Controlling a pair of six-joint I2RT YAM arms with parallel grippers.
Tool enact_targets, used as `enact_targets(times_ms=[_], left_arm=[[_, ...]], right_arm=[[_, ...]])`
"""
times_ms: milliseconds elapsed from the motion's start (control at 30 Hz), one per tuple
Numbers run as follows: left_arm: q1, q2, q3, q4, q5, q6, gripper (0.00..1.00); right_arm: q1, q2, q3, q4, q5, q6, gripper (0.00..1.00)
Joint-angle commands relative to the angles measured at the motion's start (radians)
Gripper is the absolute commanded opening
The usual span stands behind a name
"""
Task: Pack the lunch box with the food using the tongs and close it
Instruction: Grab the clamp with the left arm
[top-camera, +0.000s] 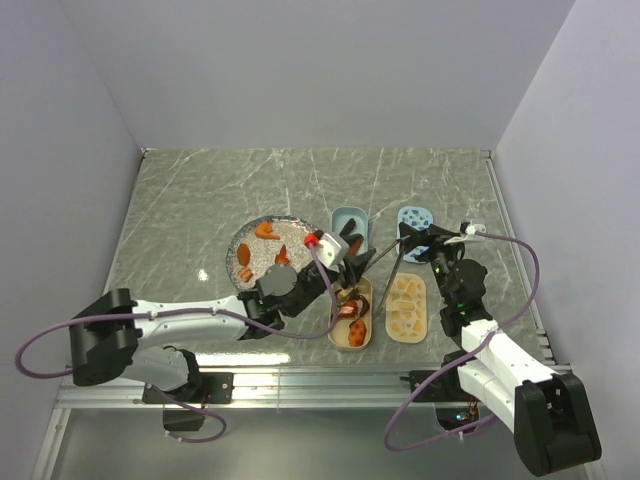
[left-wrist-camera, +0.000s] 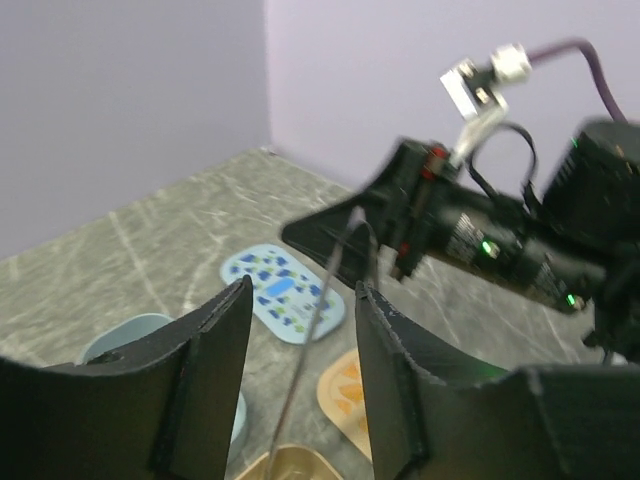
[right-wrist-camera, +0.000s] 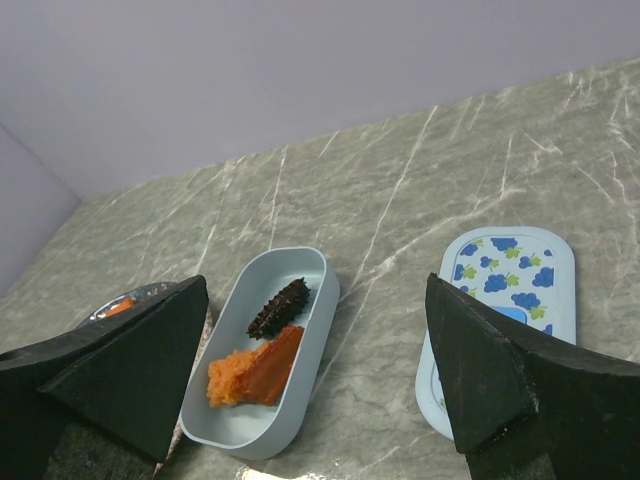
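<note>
Black left gripper (left-wrist-camera: 303, 300) fingers stand half spread around a thin tongs (left-wrist-camera: 312, 330) arm; right gripper (right-wrist-camera: 316, 290) gapes wide.

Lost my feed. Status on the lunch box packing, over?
Right gripper wide open, empty. Left gripper straddles tongs, grip unclear. Food in blue tub, beige tub, more on plate; lids off. Grippers close together.

Tubs (right-wrist-camera: 305, 395) crowded; far tabletop (top-camera: 250, 180) open

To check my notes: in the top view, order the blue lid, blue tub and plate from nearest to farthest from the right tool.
1. Blue lid, next to the right tool.
2. Blue tub, to its left.
3. Plate, far left.
</note>
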Motion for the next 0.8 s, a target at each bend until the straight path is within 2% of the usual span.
enact_targets(times_ms=[0, 200, 300, 400, 567, 767], left_arm=[[-0.005, 0.046, -0.002, 0.103, 0.173, 0.053, 0.52], [-0.001, 0.083, -0.037, 0.171, 0.321, 0.094, 0.57], [0.024, 0.115, -0.033, 0.197, 0.387, 0.101, 0.63], [0.054, 0.155, -0.014, 0.226, 0.447, 0.091, 0.64], [0.091, 0.231, 0.044, 0.228, 0.498, 0.084, 0.72], [0.097, 0.296, 0.096, 0.249, 0.542, 0.073, 0.74]], right_arm=[[0.007, -0.005, 0.046, 0.037, -0.004, -0.006, 0.96], [0.007, 0.001, 0.048, 0.037, -0.004, -0.006, 0.96], [0.007, -0.002, 0.048, 0.037, -0.004, -0.006, 0.96], [0.006, -0.005, 0.048, 0.037, -0.004, -0.006, 0.96], [0.007, 0.002, 0.049, 0.04, -0.027, -0.006, 0.96], [0.006, 0.004, 0.049, 0.043, -0.03, -0.006, 0.96]])
